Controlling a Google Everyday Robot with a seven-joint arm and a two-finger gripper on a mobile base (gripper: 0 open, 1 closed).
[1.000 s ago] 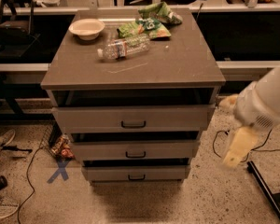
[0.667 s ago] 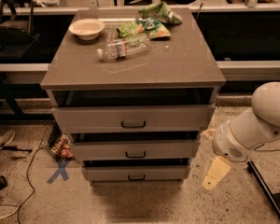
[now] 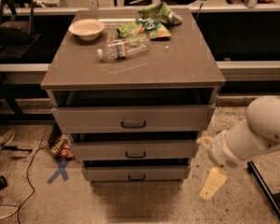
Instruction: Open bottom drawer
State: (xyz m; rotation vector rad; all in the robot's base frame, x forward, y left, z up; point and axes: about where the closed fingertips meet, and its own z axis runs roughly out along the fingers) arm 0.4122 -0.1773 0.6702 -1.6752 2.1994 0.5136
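The bottom drawer (image 3: 154,172) is the lowest of three grey-beige drawer fronts in the cabinet (image 3: 130,69). A small black bar handle (image 3: 136,177) sits at its centre. The front stands out a little less than the middle drawer (image 3: 158,149) above it. My gripper (image 3: 208,164) is on a white arm (image 3: 261,129) that comes in from the right. It hangs just off the cabinet's lower right corner, at the height of the bottom and middle drawers, to the right of the handle. Its yellowish fingers (image 3: 213,183) stand apart and hold nothing.
The top drawer (image 3: 177,118) has a like handle. On the cabinet top lie a white bowl (image 3: 86,28), a clear plastic bottle (image 3: 123,47) and green snack bags (image 3: 149,22). A blue X (image 3: 59,171) marks the floor at the left, near cables and litter. A black bar (image 3: 266,190) crosses the floor at the right.
My arm has moved left and down. The gripper has come from beside the top drawer's right end to the cabinet's lower right corner. The drawers have not moved.
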